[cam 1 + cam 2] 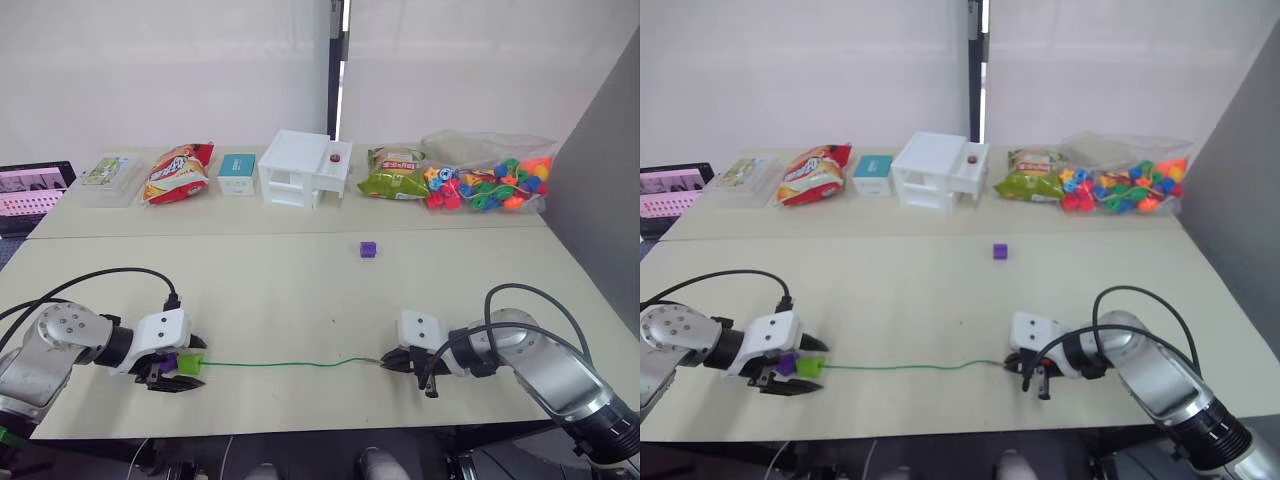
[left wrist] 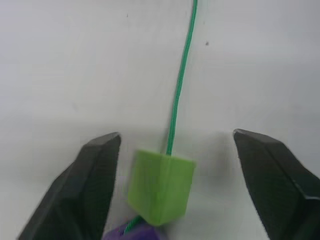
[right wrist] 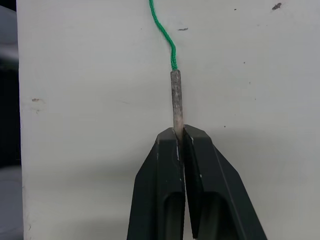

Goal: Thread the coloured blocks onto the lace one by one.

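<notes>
— What do we get from the wrist views that the head views leave vague?

— In the right wrist view we see the right gripper (image 3: 180, 137) pinched shut on the grey tip (image 3: 176, 100) of the lace (image 1: 290, 364). In the left wrist view the left gripper (image 2: 175, 150) stands wide open, the light green block (image 2: 161, 186) between its fingers, touching neither, with a purple block (image 2: 137, 233) just behind it, both on the lace.

— And how does the lace lie?

— From the light green block it runs nearly straight across the table (image 1: 300, 290) to the right gripper, tip pointing into the jaws. Another purple block (image 1: 368, 249) sits well apart from the lace, farther back.
</notes>
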